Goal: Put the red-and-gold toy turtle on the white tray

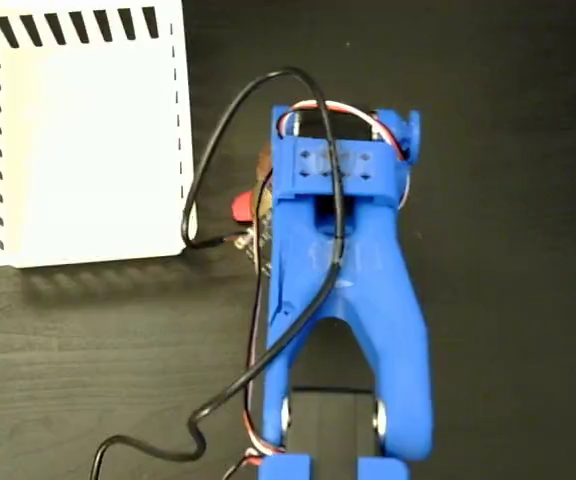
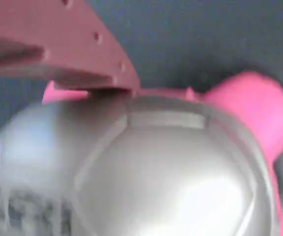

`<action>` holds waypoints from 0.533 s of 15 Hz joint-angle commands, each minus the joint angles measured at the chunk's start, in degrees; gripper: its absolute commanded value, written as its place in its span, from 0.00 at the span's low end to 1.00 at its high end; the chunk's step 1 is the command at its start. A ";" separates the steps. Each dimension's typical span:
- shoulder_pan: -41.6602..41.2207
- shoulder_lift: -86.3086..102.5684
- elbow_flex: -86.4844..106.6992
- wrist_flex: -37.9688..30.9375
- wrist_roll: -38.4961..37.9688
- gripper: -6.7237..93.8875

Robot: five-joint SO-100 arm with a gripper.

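Red-and-gold toy turtle [image 2: 146, 172] fills the wrist view, directly under the hand, one finger [image 2: 58, 44] at its shell's upper edge. Hand grip: cannot tell. Overhead, blue arm [image 1: 343, 280] hides it on the desk [image 1: 508, 250], right of the white tray [image 1: 78, 140].

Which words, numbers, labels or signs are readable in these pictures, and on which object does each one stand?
No text can be read in either view.
Turtle: a dark printed mark on the shell, at the lower left of the wrist view, too blurred to read.
White tray: only black stripes and dashes, no writing.
Blue arm: no label visible.
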 commanded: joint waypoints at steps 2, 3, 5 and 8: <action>0.09 1.76 -1.14 1.41 0.70 0.09; 0.44 2.02 -2.29 2.64 1.32 0.07; 0.88 3.96 -8.35 9.76 5.10 0.07; -0.97 6.33 -23.91 22.41 11.51 0.07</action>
